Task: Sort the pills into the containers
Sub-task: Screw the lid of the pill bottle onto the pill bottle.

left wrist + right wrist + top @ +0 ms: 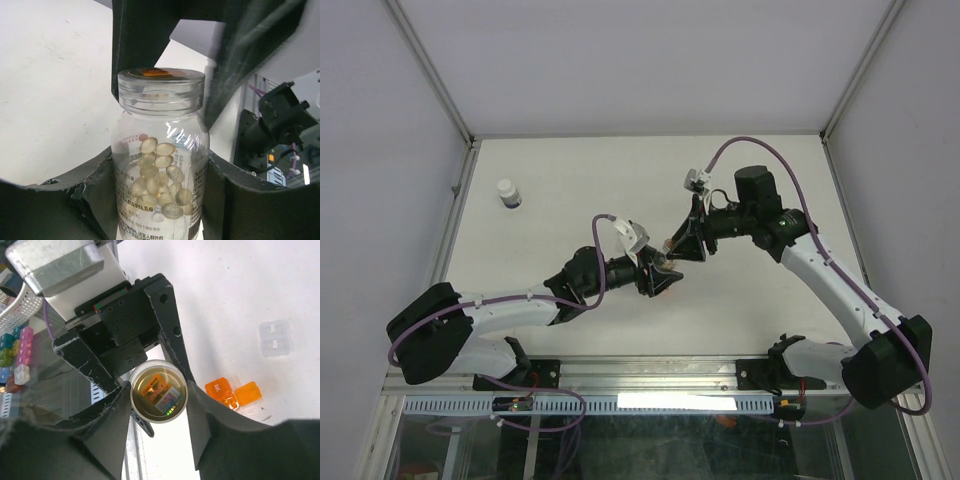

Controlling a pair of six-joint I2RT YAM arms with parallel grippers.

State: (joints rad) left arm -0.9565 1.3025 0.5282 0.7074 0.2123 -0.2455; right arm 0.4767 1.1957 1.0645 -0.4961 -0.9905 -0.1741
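Observation:
A clear plastic bottle (160,165) stands upright between my left gripper's (160,205) pads, which are shut on its body. Pale golden pills (161,175) fill its lower half. The bottle's clear cap (161,85) carries an orange sticker. My right gripper (158,392) is opening around that cap (158,391), one finger on each side. In the top view the two grippers (670,260) meet above the middle of the table. Two small orange containers (232,392) and two clear ones (274,338) lie on the table below. A white bottle with a dark band (509,193) stands at the far left.
The white table (620,180) has metal rails along its left and near edges. My left gripper's black body (125,335) and its grey camera block (55,262) sit close in front of the right wrist. Cables loop over both arms.

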